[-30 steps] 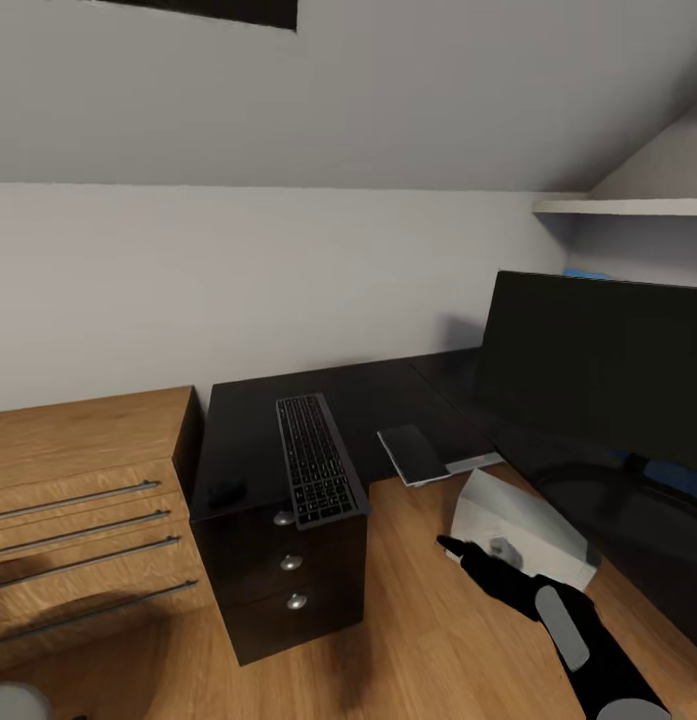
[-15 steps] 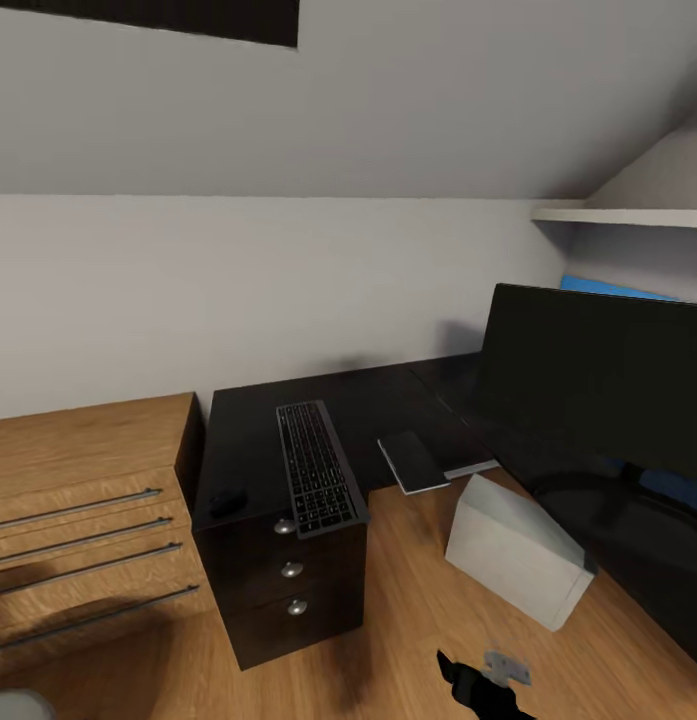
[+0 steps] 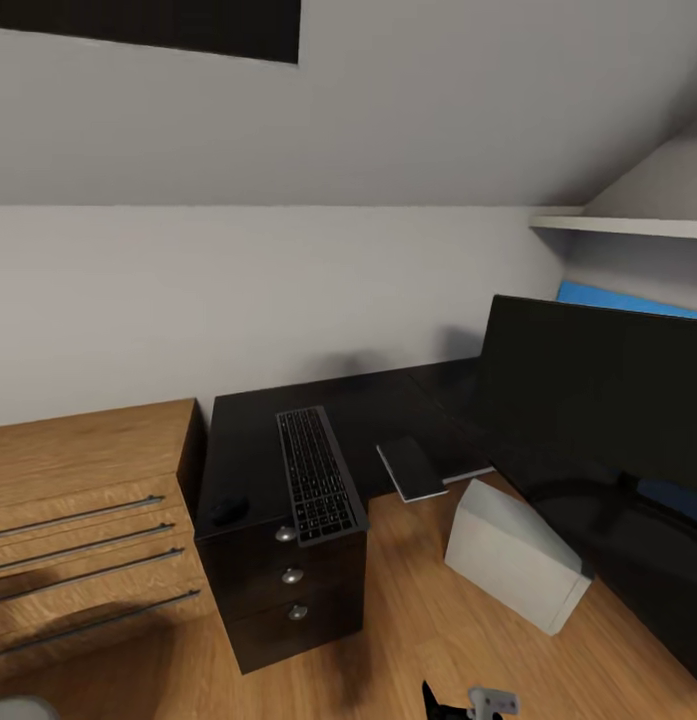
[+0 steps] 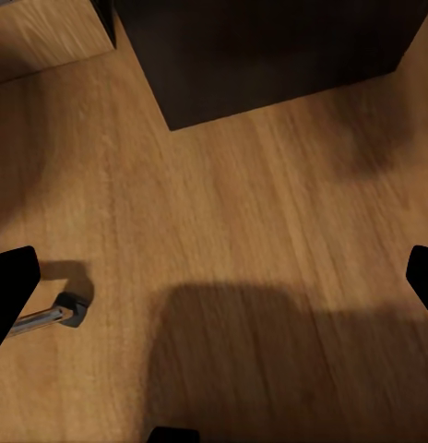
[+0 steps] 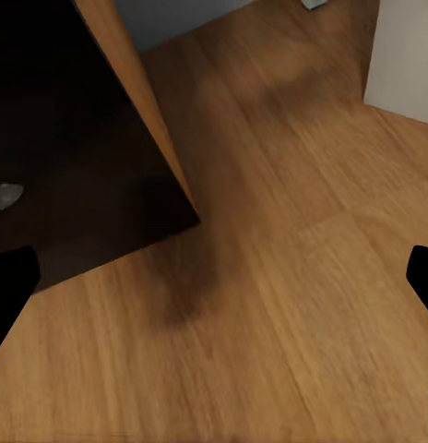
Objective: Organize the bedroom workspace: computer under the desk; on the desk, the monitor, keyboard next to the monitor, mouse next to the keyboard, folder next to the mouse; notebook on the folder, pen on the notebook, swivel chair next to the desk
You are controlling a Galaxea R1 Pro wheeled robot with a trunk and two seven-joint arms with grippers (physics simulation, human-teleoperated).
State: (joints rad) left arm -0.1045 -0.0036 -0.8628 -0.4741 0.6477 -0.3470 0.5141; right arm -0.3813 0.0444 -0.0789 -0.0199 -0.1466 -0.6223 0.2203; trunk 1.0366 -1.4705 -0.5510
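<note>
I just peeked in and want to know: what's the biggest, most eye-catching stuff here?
The big black monitor fills the right side, standing on the desk. A keyboard lies on the desk above the drawers, poking past the front edge, with a small mouse to its left. A light grey computer sits tilted on the wood floor by the desk.

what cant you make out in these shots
- Monitor: cut off by the head view's right edge; its base is lost in dark reflections on the desk.
- Blue item: mostly hidden behind the monitor, so what it is stays unclear.
- Mouse: a small dark blob on the black top, no detail.
- Right gripper: cut off by the bottom edge of the head view.
- Computer: its far end runs under the desk.
</note>
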